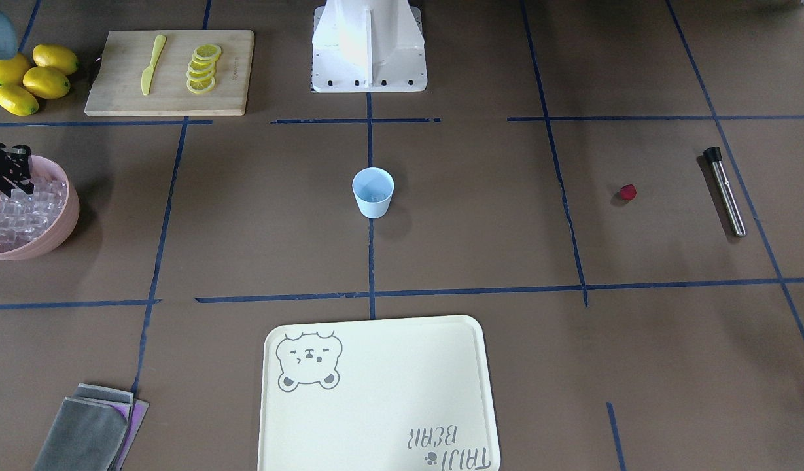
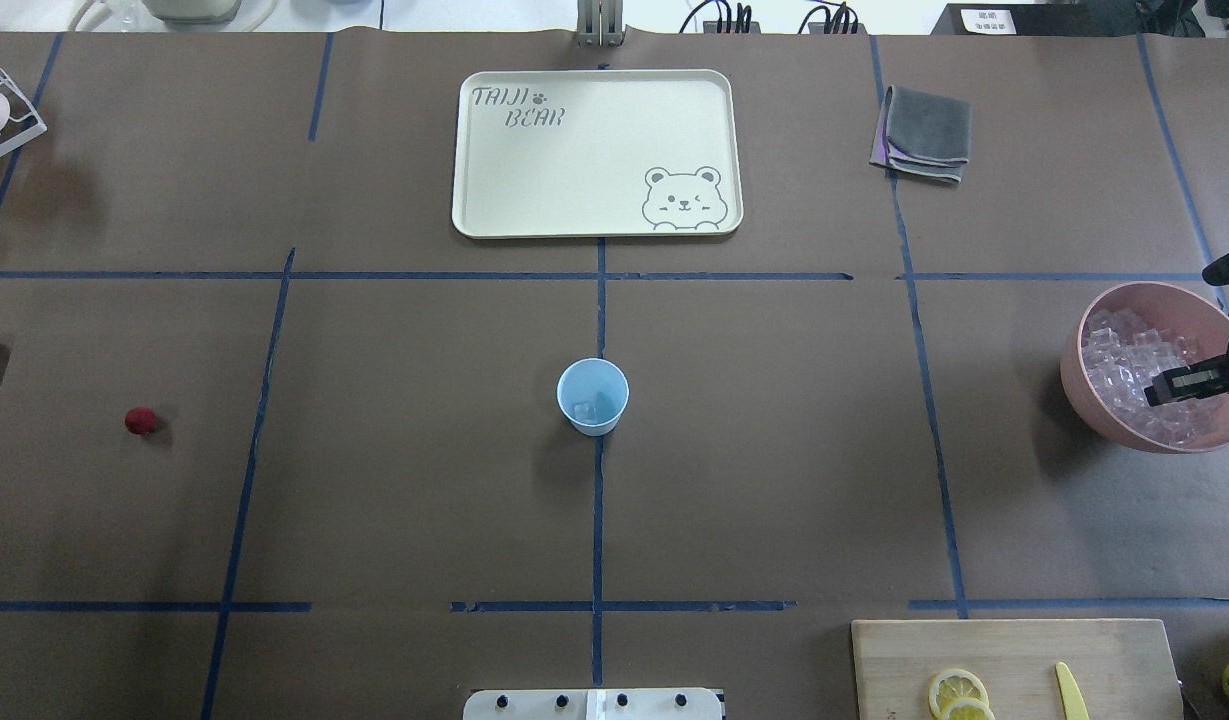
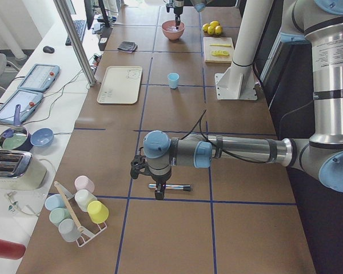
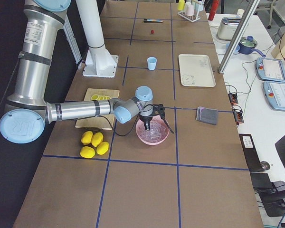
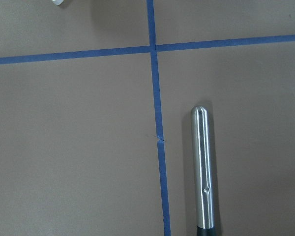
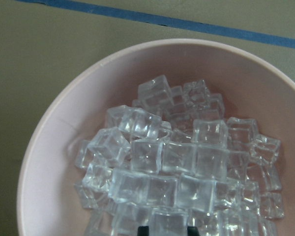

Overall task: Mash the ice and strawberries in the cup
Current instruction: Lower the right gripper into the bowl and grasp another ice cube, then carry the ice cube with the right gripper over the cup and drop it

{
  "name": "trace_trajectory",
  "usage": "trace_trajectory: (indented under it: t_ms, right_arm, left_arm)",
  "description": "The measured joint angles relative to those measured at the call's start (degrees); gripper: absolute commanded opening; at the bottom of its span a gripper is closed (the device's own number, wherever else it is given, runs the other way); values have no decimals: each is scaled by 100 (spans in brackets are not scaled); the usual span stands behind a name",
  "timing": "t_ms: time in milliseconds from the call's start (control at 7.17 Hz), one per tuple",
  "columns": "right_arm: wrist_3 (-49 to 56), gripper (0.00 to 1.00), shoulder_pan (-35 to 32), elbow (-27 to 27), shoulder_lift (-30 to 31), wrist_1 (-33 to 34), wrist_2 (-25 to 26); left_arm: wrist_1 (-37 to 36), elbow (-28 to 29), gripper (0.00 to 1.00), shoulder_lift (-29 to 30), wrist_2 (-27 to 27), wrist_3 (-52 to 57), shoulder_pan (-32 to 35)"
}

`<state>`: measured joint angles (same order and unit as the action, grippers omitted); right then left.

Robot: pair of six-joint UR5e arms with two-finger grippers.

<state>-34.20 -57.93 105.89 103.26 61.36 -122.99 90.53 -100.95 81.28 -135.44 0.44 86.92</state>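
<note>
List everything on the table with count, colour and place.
cup: one, light blue, table centre
bowl: one, pink, robot's right side
ice cubes: many, clear, in bowl; some in cup
strawberry: one, red, robot's left side
metal rod: one, silver, far left
tray: one, cream, far centre
cloths: folded stack, grey, right of tray
cutting board: one, wooden, near robot's right
lemon slices: several, yellow, on board
knife: one, yellow, on board
lemons: four, yellow, beside board
small cups: several, pastel, rack, left end
left gripper: over rod
right gripper: closing, over bowl

My left arm (image 3: 246, 151) and right arm (image 4: 80, 110) were silver tubes with pale blue joint caps. I had a black cable (image 3: 201, 121), a black right gripper (image 2: 1174, 385) and a white pedestal (image 1: 369, 52).
</note>
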Motion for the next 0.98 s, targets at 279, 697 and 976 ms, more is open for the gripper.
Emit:
trace_trajectory:
  t_ms: [279,697,976]
  right_arm:
    - [-1,1,-73,199,-7,16,-76]
    - [-10,2,-370,957,-676,1199,-264]
    - [-65,3,-33,1068,-2170,2585,-175]
  left_arm:
    - [0,-3,100,1,0,0,0]
    - [0,-4,100,1,0,0,0]
    - [0,-4,100,2,0,2,0]
